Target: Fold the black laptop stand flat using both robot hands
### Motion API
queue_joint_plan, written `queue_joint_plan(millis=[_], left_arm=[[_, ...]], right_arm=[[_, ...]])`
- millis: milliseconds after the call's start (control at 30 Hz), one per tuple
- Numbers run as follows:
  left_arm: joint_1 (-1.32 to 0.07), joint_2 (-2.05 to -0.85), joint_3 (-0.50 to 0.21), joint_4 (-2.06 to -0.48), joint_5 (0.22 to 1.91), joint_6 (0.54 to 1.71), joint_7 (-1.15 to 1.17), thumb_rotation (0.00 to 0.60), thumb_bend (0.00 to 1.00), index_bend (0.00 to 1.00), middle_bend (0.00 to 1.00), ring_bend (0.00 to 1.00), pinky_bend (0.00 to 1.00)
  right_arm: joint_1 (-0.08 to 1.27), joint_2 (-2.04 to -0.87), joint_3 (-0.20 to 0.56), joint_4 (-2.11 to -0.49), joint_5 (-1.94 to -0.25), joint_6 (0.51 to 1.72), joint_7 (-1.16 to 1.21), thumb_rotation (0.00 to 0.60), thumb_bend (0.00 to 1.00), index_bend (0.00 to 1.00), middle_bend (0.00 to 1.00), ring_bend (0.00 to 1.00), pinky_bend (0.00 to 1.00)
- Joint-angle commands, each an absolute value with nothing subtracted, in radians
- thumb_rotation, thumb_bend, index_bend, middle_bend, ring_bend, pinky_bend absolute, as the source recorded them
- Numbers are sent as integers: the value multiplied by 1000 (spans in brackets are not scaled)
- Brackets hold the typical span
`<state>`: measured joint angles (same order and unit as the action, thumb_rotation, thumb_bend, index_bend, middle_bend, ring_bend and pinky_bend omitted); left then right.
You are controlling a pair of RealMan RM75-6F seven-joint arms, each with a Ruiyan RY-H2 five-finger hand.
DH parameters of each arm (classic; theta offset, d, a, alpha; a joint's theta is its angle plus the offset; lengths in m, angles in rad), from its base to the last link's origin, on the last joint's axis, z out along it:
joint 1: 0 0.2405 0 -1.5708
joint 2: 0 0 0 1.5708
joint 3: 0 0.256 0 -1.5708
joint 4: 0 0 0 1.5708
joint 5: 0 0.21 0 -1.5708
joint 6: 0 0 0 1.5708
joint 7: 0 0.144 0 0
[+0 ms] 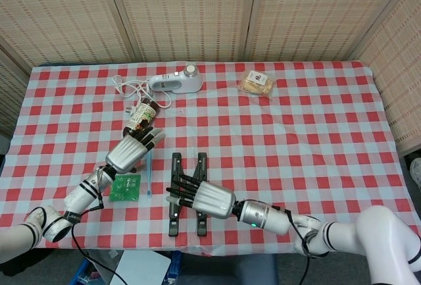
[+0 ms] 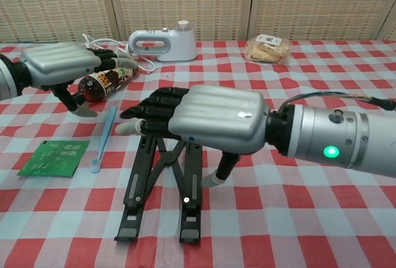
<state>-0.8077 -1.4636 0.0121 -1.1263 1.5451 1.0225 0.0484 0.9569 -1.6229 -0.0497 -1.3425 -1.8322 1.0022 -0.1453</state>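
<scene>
**Right robot hand over the stand, left robot hand off to the side**

The right robot hand [image 1: 205, 198] hangs palm-down over the stand [image 1: 186, 193], fingers [image 2: 150, 108] stretched out toward the left rail and nothing in its grasp; the thumb points down beside the right rail, and whether it touches is hard to tell. That looks like a pose for hovering over the flattened struts, not for lifting. The stand sits near the front edge of the tabletop [image 1: 316, 140], about midway along it, two black rails running front to back with crossed links between them, close together and, from the chest view, already lying flat.

The left robot hand [image 1: 129, 152] holds nothing either, fingers loosely spread, hovering above the cloth to the left, well apart from the stand. If both hands are to work on the stand, it has ground to cover.

Watch that left flank: a blue spoon [image 1: 149, 170] lies just beside the left rail, a green packet [image 1: 125, 187] further out toward the front-left, and a brown bottle [image 1: 141, 117] behind the left robot hand. To the right of the stand the cloth is open out to the right edge. The white mixer [image 1: 175, 83] and the snack bag [image 1: 258, 82] near the back edge are far from the action.
</scene>
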Motion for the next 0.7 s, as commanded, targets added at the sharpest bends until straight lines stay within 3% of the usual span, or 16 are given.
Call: queue_joint_plan(millis=[33, 400, 700], left_arm=[[-777, -1421, 3, -1168, 1523, 1044, 59, 600, 194, 0, 16, 73, 202], [-722, -1365, 4, -1217, 1520, 1088, 53, 600, 193, 0, 12, 71, 200], [-697, -1365, 6, -1186, 1524, 1088, 11, 600, 194, 0, 1, 65, 199]], right_arm=[[1092, -1463, -14, -1506, -1752, 760, -114, 600, 0, 0, 0, 0, 0], [1233, -1480, 20, -1469, -1716, 540, -135, 600, 0, 0, 0, 0, 0], [1295, -1544, -12, -1381, -1736, 477, -124, 600, 0, 0, 0, 0, 0]])
